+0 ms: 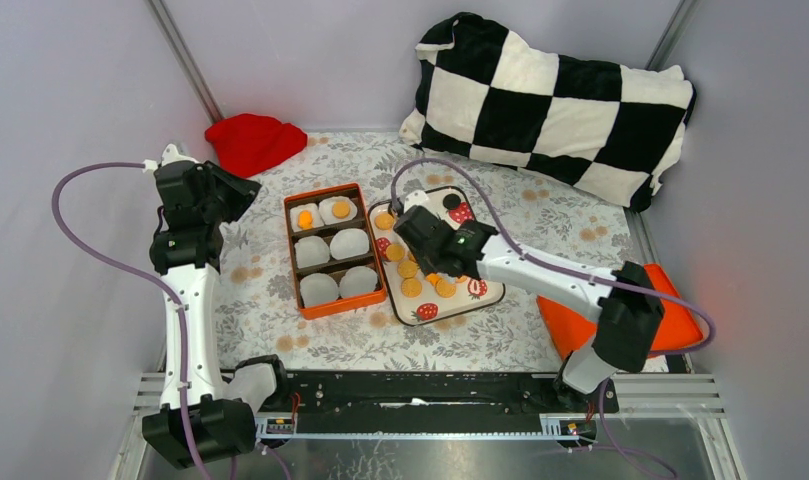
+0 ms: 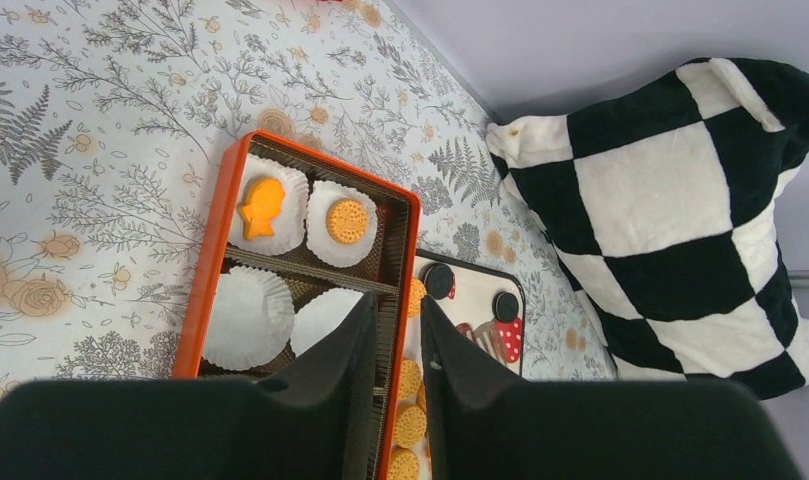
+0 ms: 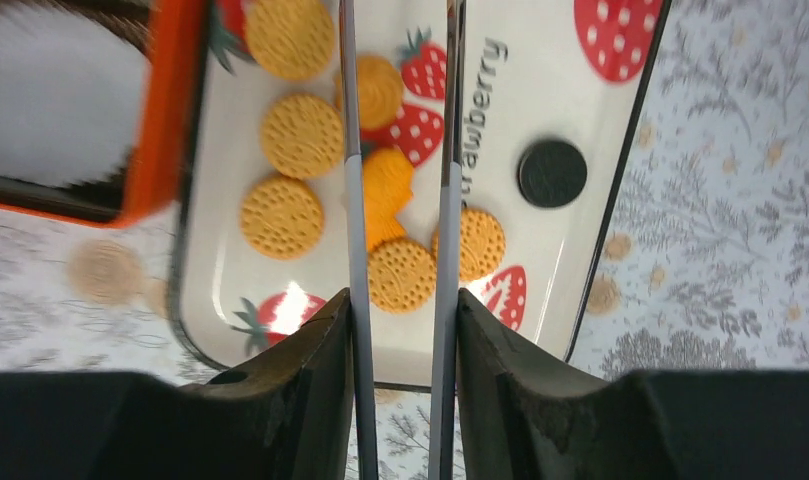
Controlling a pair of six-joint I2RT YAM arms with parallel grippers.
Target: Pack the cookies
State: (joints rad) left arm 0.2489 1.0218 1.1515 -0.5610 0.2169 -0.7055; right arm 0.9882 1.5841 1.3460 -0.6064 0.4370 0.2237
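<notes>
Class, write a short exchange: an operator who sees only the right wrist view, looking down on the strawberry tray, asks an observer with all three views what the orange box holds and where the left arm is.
Operator: What is in the orange box?
Observer: Its far compartment holds a fish-shaped cookie and a round cookie, each in a paper cup.
Operator: Where is the left end effector?
Observer: The left end effector hangs above the tablecloth, left of the box, jaws slightly apart with nothing between them.
</notes>
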